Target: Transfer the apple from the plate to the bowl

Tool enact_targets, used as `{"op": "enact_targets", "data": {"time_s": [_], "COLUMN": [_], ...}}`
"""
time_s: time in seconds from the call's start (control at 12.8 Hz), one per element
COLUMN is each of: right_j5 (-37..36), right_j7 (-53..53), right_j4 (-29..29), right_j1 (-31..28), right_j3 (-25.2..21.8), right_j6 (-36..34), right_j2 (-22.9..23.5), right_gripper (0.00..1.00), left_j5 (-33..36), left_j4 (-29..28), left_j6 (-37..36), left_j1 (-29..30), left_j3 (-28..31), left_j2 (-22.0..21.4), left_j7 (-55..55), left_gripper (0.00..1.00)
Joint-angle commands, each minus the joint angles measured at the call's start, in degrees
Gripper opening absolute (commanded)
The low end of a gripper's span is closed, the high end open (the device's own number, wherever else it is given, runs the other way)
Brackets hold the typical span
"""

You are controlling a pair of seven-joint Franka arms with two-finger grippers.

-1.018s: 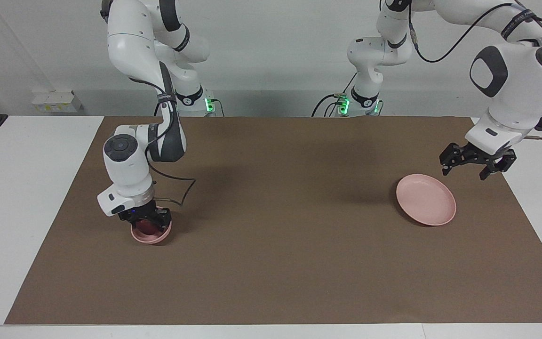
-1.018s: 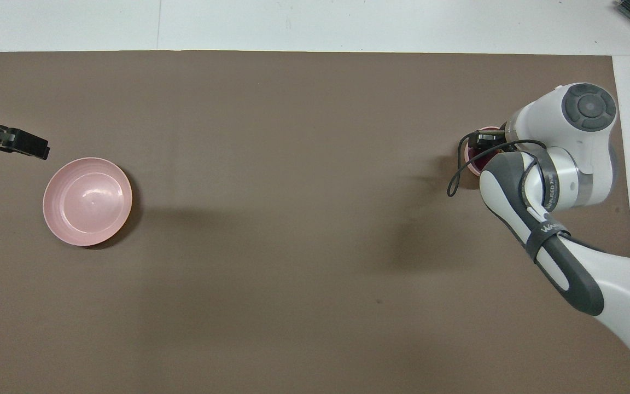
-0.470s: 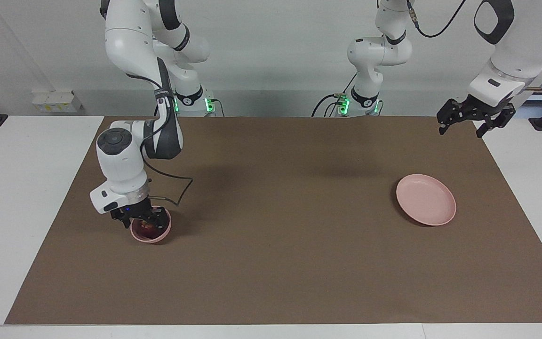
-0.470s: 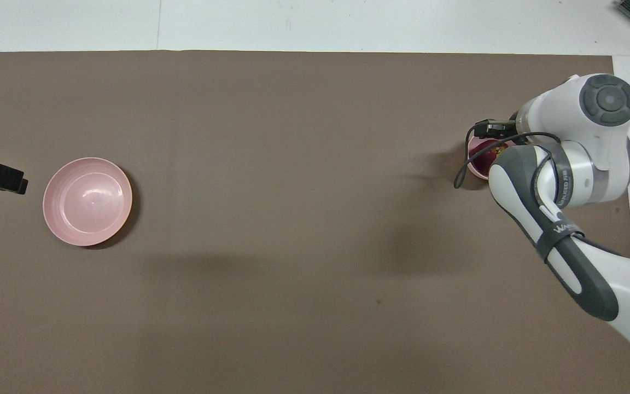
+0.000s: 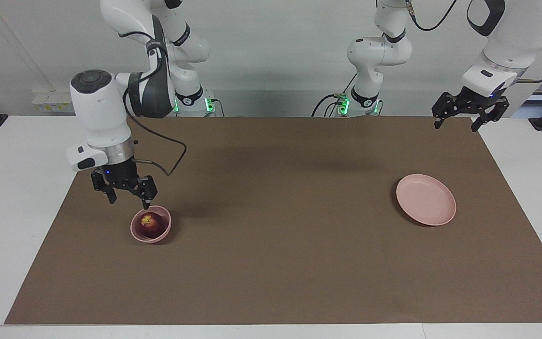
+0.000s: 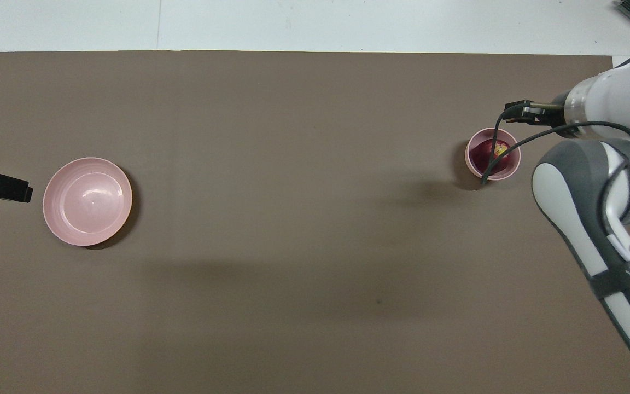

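Note:
The dark red apple (image 5: 148, 220) with its yellowish patch up lies in the small deep pink bowl (image 5: 151, 238) toward the right arm's end of the mat; both also show in the overhead view, apple (image 6: 493, 150) in bowl (image 6: 468, 158). My right gripper (image 5: 129, 202) is open and empty, hanging well above the bowl's rim on the side nearer the robots. The wide pink plate (image 5: 425, 199) is empty toward the left arm's end and also shows in the overhead view (image 6: 87, 201). My left gripper (image 5: 455, 127) is open and empty, raised high at the plate's end of the mat.
A brown mat (image 5: 280, 226) covers the white table (image 5: 12, 197). The right arm's wrist and cable (image 6: 588, 164) hang over the mat beside the bowl. The mat between bowl and plate is bare.
My right gripper has risen out of the bowl and opened, leaving the apple in it. My left gripper has lifted and drawn back from beside the plate toward the robots.

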Motion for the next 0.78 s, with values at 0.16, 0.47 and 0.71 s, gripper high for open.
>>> {"op": "enact_targets", "data": {"time_s": [0.16, 0.47, 0.71], "right_j5": [3.05, 4.72, 6.04], "right_j7": [-0.81, -4.6, -4.51], "right_j4": [9.68, 13.05, 13.05], "right_j1": [-0.52, -0.52, -0.52], "right_j3": [0.23, 0.23, 0.23], "right_j6": [-17.96, -27.83, -33.02], "right_j2": [-4.16, -7.04, -10.03], "right_gripper": [1.0, 1.0, 1.0], "left_j5": [-4.06, -4.69, -4.6], "left_j4": [1.83, 3.42, 3.16], "left_j6": [-3.1, -5.76, -6.72], "left_j1": [0.13, -0.04, -0.39], "left_j3": [-0.23, -0.14, -0.05], "left_j2": [-1.45, -1.27, -1.45], "left_j7": [-1.68, -2.56, -2.38], "left_gripper": [1.0, 1.0, 1.0]}}
